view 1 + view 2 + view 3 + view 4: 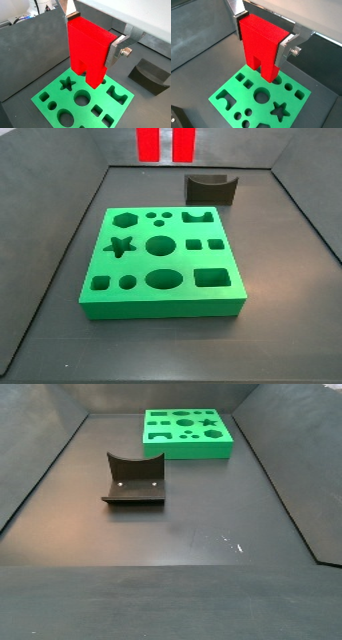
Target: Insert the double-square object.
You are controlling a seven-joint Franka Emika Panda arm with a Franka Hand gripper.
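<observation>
The double-square object (89,50) is a bright red block with two square prongs pointing down. My gripper (91,32) is shut on its solid top, one silver finger (115,49) on each side; this shows in both wrist views (263,39). It hangs upright, well above the green board (47,97) with shaped holes. Only the two red prongs (166,143) show at the top edge of a side view, above the far end of the floor; the gripper itself is cut off there. The pair of small square holes (203,245) lies on the board's right side.
A dark grey curved block (211,188) stands behind the green board (160,304), and shows in both side views (134,482) and a wrist view (152,75). Dark walls enclose the grey floor (201,524). The board (189,449) sits away from the far end.
</observation>
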